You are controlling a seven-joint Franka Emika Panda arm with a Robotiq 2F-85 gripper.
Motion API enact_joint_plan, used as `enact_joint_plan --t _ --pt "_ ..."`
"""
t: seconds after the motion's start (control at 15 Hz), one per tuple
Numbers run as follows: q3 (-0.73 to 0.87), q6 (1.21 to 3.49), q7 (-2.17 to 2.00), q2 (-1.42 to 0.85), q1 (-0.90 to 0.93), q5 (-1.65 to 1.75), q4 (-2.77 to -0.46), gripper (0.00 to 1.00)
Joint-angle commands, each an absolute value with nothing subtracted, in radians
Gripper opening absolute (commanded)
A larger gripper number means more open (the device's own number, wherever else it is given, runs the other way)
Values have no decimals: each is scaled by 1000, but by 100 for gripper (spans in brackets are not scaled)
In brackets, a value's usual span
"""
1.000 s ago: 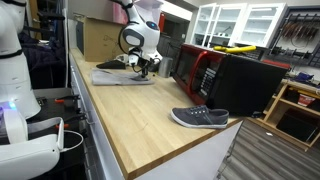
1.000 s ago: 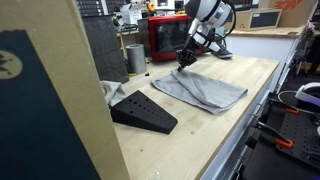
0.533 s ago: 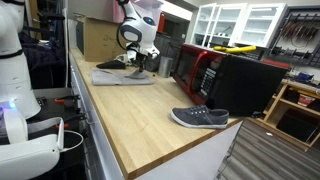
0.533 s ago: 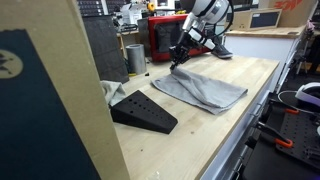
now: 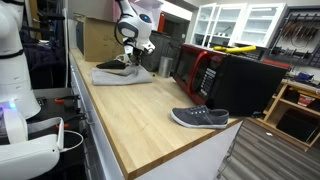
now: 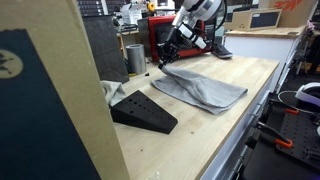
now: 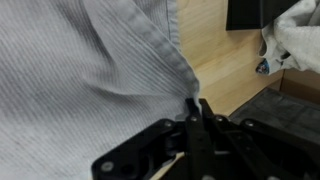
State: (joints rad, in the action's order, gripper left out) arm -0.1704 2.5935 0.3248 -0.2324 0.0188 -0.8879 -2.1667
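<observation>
Nearest the camera on the wooden bench [image 5: 130, 125], a grey shoe [image 5: 200, 118] lies on its own, well apart from the action. In an exterior view from the opposite end, a black wedge block [image 6: 143, 112] sits up front with a white rag [image 6: 108, 93] crumpled just beside it. Past those, mid-bench, there's the grey cloth [image 6: 205, 90], lying flat over most of its area, its long axis running from near right to far left across the boards. And at that far-left corner is the gripper [image 6: 161, 66], jaws pinched tight on the hem, the corner raised off the wood while the rest of the sheet rests on the bench. The wrist view backs it up: fingers closed together, fabric bunched into a ridge right at the tips, and the whole body of the grey cloth [image 7: 90, 70] fanning away from the jaws. So the weight of it trails to the near right of the pinch. Farther back, a metal cup [image 6: 135, 58] stands near the gripper, and a red appliance [image 6: 165, 38] sits behind that by the wall.
</observation>
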Motion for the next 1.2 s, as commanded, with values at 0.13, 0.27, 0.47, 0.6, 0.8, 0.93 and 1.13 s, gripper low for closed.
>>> enact_joint_plan --t 0.13,0.27,0.47,0.6,0.8,0.93,1.13 --pt "-183 2621 315 -269 53 -943 -2118 1" --pt "-182 2647 309 -280 60 -955 -2108 1" --pt "-184 2711 281 -293 67 -988 -2098 1" --pt "-185 2743 279 -299 71 -1004 -2095 30" --pt "-189 2752 281 -293 69 -1017 -2099 45" --pt "-197 2742 304 -271 63 -1040 -2103 61" --pt "-205 2722 327 -216 56 -1059 -2124 82"
